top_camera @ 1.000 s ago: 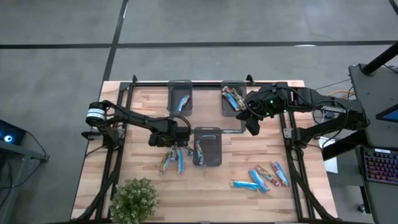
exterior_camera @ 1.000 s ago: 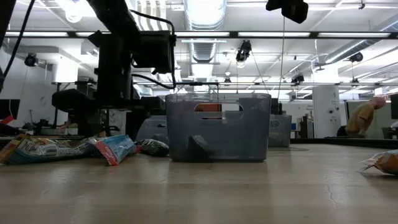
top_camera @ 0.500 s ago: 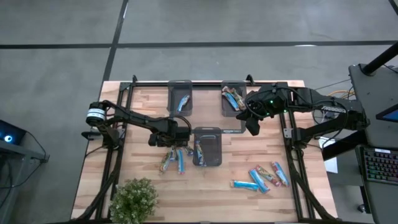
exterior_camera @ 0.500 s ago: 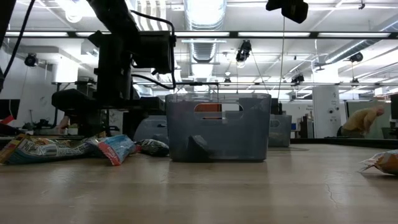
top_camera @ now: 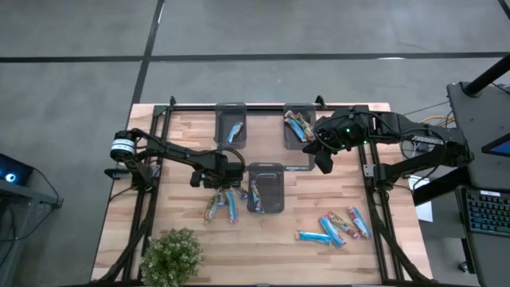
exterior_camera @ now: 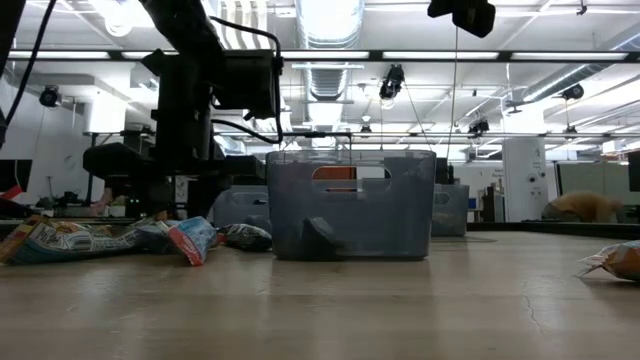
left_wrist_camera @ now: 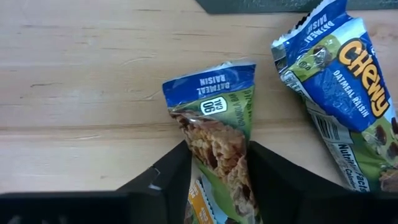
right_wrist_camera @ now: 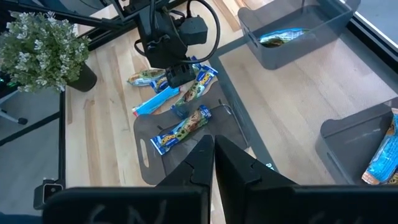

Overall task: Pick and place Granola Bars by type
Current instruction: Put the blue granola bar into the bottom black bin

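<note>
Near right on the table [top_camera: 183,135]: four loose Granola Bars [top_camera: 335,227]. Near left: potted plant [top_camera: 170,255]. Mid-table, left gripper [left_wrist_camera: 217,180], jaws half closed against an oatmeal raisin bar [left_wrist_camera: 214,124] lying on the wood, just left of the middle tray [top_camera: 265,188]. Farther right, right gripper [right_wrist_camera: 213,152], jaws shut, empty, beside the far right tray [top_camera: 298,126]. Far trays each with bars inside.

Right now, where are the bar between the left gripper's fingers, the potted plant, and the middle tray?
Oatmeal raisin bar [left_wrist_camera: 214,127], left wrist view, wrapper's middle.
Potted plant [top_camera: 170,255], high view, middle of the foliage.
Middle tray [top_camera: 266,169], high view, far rim.
</note>
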### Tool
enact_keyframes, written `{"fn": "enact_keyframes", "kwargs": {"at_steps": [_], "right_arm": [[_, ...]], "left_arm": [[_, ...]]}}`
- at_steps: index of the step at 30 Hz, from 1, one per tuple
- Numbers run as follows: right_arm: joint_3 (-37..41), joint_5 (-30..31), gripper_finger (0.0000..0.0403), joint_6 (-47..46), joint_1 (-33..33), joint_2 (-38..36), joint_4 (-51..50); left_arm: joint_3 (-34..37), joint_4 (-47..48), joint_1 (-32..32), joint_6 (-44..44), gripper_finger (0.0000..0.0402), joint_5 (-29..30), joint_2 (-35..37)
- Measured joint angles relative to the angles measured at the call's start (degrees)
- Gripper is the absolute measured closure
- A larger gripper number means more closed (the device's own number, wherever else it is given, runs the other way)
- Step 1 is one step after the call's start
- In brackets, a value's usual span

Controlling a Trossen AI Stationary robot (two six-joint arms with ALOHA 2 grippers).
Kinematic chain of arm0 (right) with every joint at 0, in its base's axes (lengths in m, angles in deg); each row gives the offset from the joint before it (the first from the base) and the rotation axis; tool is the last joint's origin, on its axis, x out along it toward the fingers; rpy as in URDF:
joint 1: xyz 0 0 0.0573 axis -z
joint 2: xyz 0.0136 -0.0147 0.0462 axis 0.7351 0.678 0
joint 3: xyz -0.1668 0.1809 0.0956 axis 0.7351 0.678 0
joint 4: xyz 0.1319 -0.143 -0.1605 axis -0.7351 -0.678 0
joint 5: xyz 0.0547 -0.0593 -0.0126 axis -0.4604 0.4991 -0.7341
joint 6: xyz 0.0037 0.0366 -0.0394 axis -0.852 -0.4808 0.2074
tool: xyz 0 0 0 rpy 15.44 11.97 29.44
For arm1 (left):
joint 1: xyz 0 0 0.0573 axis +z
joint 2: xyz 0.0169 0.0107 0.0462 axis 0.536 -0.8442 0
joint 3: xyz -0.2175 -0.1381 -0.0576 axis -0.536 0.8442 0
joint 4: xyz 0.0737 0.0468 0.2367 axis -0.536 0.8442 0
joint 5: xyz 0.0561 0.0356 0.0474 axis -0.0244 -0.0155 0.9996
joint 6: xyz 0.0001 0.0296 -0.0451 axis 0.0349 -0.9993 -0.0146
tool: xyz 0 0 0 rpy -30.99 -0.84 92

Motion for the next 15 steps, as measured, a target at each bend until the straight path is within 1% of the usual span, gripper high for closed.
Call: {"fn": "enact_keyframes", "kwargs": {"at_steps": [11, 15], "right_arm": [[0.0, 0.0, 0.0394, 0.15, 0.0, 0.0, 0.02], [0.0, 0.0, 0.0394, 0.15, 0.0, 0.0, 0.02]], "left_arm": [[0.0, -0.16, 0.0, -0.53, 0.0326, -0.21, 0.0], [0.0, -0.17, 0.0, -0.92, 0.0334, -0.22, 0.0]]}}
